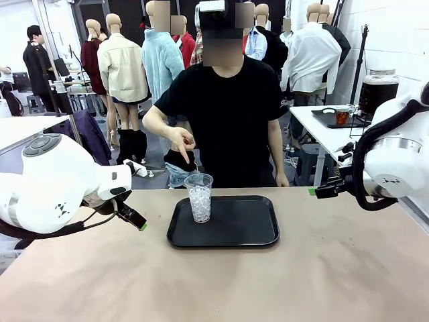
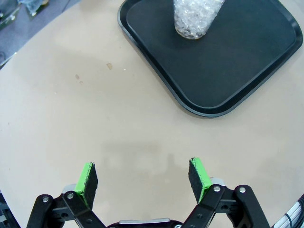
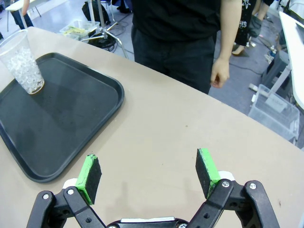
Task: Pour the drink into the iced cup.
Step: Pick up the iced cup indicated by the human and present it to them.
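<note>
Tan worktop [image 1: 322, 268], black tray [image 1: 248, 225] at centre, iced cup [image 1: 199, 198] on its far left part, person's hand [image 1: 182, 139] above it, fingers down, left jaws and right jaws wide, empty

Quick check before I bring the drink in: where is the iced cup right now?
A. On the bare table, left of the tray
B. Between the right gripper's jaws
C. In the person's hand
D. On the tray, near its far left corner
D: the iced cup stands upright on the black tray, near the corner on the robot's left and toward the person.
</note>
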